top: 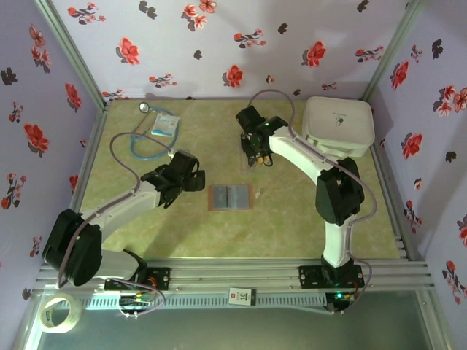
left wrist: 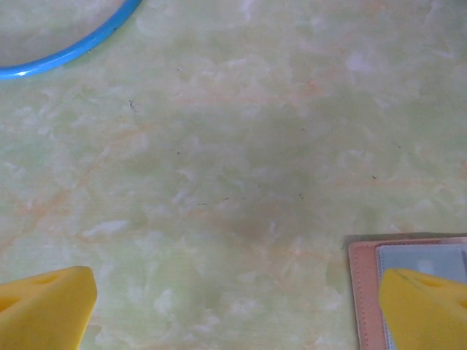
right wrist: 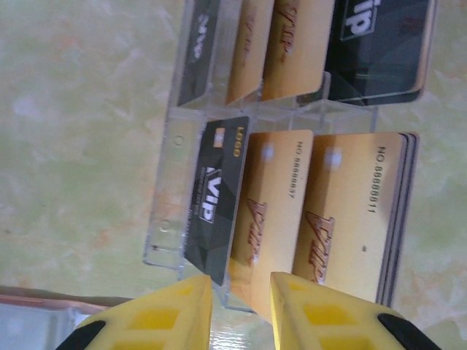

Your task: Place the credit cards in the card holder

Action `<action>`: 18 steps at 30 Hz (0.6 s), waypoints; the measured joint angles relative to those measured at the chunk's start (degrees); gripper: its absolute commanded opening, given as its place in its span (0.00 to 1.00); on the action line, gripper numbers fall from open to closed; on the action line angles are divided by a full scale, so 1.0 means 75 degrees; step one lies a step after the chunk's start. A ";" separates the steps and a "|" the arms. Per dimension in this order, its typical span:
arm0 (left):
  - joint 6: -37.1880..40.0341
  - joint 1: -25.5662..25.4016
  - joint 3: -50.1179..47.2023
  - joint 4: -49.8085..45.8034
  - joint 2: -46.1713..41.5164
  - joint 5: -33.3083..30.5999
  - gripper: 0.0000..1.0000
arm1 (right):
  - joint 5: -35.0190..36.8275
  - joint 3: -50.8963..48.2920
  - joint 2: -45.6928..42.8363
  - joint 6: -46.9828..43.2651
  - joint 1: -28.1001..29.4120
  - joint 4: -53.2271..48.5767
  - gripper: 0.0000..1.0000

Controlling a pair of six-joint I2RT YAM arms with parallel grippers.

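Right hand half-spread astride credit cards

From the right wrist I can tell that the right gripper isn't pinching the credit cards beside the card holder, itself cropped.

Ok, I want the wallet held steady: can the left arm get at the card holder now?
Probably yes. The left gripper hangs open right beside the card holder, which lies unfolded on the table with nothing between them. The right gripper is away at the clear card rack, out of the path.
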 measured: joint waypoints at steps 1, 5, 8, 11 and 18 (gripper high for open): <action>0.0000 0.0003 0.0000 -0.0015 0.0003 0.0003 1.00 | 0.0082 0.0041 0.0041 0.0000 0.0000 -0.0061 0.26; 0.0000 0.0003 0.0000 -0.0067 0.0020 0.0058 1.00 | 0.0332 0.0335 0.0291 0.0000 0.0000 -0.0236 0.27; -0.0003 0.0003 0.0000 -0.0087 0.0026 0.0111 1.00 | 0.0466 0.0455 0.0481 0.0000 0.0000 -0.0274 0.27; -0.0003 0.0003 0.0000 -0.0090 0.0026 0.0140 1.00 | 0.0533 0.0501 0.0638 -0.0003 -0.0003 -0.0341 0.27; -0.0003 0.0017 0.0000 -0.0087 0.0026 0.0175 1.00 | 0.0752 0.0615 0.0863 -0.0003 0.0000 -0.0382 0.27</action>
